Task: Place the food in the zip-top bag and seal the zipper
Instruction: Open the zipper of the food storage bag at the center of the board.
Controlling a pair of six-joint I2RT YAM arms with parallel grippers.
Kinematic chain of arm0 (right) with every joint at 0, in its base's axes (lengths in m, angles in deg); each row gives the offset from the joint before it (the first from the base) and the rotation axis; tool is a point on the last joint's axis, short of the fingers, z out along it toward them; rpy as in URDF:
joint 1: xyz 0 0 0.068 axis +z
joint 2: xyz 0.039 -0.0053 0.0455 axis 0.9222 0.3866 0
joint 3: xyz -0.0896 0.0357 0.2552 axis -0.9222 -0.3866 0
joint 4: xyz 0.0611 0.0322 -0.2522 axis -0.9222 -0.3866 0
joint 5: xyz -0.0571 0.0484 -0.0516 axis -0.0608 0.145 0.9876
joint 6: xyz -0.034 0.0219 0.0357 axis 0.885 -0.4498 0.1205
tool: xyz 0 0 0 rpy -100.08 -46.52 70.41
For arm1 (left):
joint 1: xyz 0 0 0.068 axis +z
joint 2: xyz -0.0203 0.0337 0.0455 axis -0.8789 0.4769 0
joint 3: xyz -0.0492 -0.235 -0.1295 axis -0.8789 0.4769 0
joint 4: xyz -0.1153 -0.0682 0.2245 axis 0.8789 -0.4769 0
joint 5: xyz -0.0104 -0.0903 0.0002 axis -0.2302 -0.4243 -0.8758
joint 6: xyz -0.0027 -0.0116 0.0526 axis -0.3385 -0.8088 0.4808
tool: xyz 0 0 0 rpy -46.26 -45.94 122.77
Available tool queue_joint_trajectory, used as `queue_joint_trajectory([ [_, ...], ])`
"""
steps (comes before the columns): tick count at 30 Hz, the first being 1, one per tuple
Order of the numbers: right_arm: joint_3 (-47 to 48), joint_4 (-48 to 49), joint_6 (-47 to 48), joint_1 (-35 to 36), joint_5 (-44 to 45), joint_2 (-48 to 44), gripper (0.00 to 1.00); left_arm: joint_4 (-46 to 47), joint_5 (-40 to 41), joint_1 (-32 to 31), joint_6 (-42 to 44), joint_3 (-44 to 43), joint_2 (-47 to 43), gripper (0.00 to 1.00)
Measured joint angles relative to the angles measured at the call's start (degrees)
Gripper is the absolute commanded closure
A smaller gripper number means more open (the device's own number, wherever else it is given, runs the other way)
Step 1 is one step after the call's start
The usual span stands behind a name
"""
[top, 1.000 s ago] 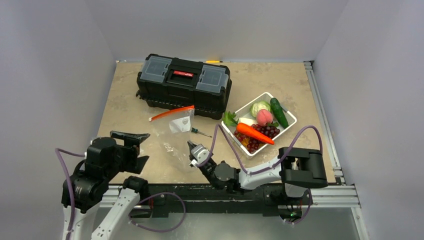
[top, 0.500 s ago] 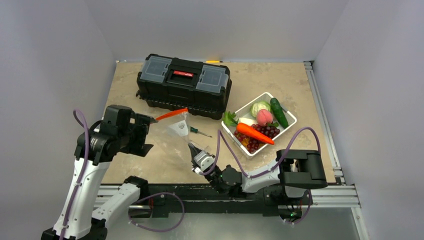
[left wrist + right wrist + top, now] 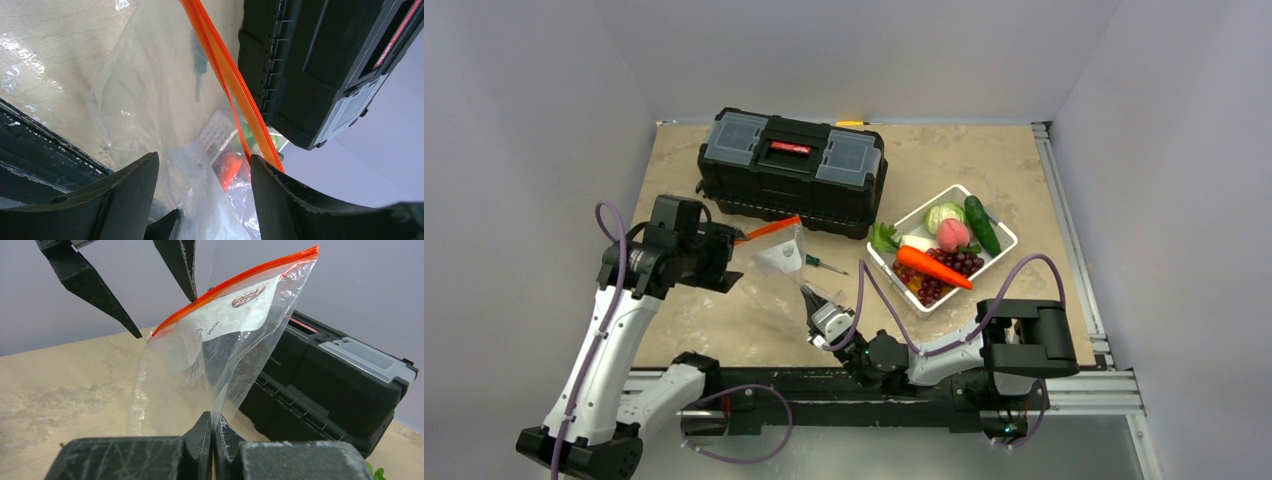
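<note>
Fingers of the right arm (image 3: 201, 442) clench the clear crinkly plastic zip-top bag (image 3: 225, 355) upright; left arm's fingers (image 3: 131, 189) gape beside its thin orange-red zipper strip (image 3: 226, 75).

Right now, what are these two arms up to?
The right tool is shut on the side edge of the zip-top bag, holding it upright. The left tool is open, its jaws either side of the bag near the orange zipper. The food sits in the white basket; none is in the bag yet.

Just behind upheld bag (image 3: 774, 272), toolbox (image 3: 792, 170) blocks far side; screwdriver (image 3: 826, 264) right; tabletop (image 3: 724, 335) open nearside.
</note>
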Motion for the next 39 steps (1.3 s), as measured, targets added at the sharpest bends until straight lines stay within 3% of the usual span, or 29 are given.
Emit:
queue_joint_trajectory([
  [5, 0.0, 0.0, 0.0, 0.0, 0.0, 0.0, 1.00, 1.4, -0.2, 0.1, 0.0, 1.9, -0.2, 0.17],
  [20, 0.0, 0.0, 0.2, 0.4, 0.0, 0.0, 1.00, 1.3, 2.1, 3.7, 0.5, 0.4, -0.8, 0.23],
  [28, 0.0, 0.0, 1.0, 0.5, 0.0, 0.0, 1.00, 4.9, -4.5, 4.2, 1.1, 3.0, 2.4, 0.45],
  [33, 0.0, -0.1, 1.1, 0.8, 0.0, 0.0, 1.00, 6.3, -6.5, 4.2, 2.0, 5.5, 2.9, 0.72],
  [36, 0.0, -0.1, 1.1, 0.8, 0.0, 0.0, 1.00, 6.6, -6.0, 4.2, 3.1, 5.5, 2.3, 0.98],
  [37, 0.0, -0.1, 1.0, 0.8, 0.0, 0.0, 0.96, 6.5, -5.4, 4.2, 3.5, 5.5, 2.0, 1.00],
  [39, 0.1, -0.5, 0.4, 0.8, 0.2, 0.0, 0.74, 5.9, -3.1, 4.2, 5.6, 5.3, 0.8, 1.00],
])
